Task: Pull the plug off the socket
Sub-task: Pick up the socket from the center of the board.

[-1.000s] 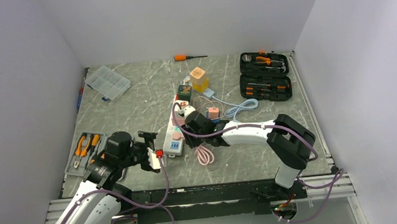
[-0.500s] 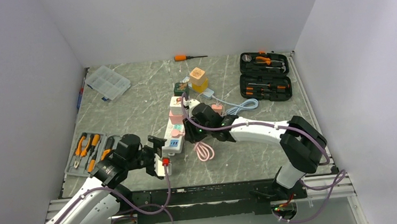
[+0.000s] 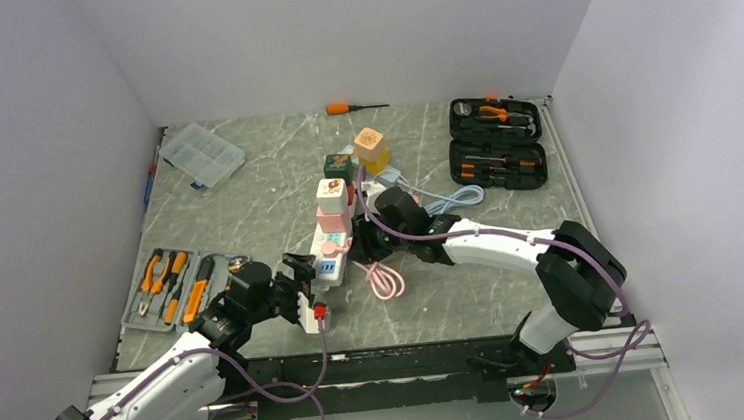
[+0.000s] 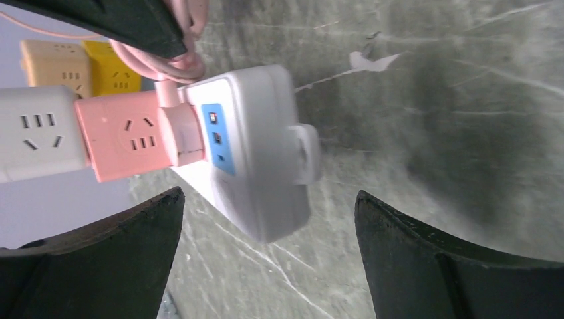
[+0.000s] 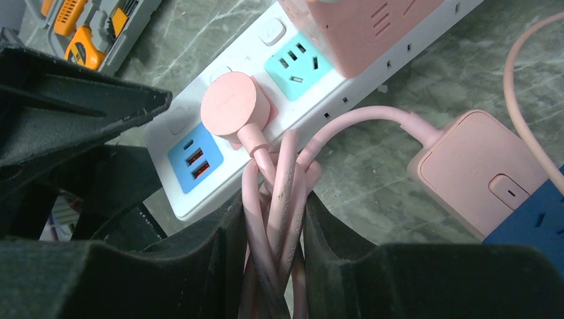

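The round pink plug (image 5: pixel 234 106) is seated in the long white plastic power strip (image 4: pixel 266 159), just ahead of the fingertips of the right hand (image 5: pixel 273 222). That hand is closed part-way, and what is gripped is the bundle of pink cable (image 5: pixel 276 193) below the plug's neck, not the plug body. The left hand (image 4: pixel 269 226) is spread as wide as it goes and nothing is held by it. The strip's blue-panelled end is framed between its fingers, and no contact can be seen.

Trouble is likely if the pull is made now. With the strip unclamped, the whole strip and the pink cube adapter (image 4: pixel 123 136) plugged into it could be dragged across the grey marbled surface (image 5: pixel 372 193) or tipped over. Since only cable is gripped, the loops could slide through the pads, or the neck of the plug could be strained.

No brand or label can be read. Only socket slots and three small ports on the blue panel are seen.
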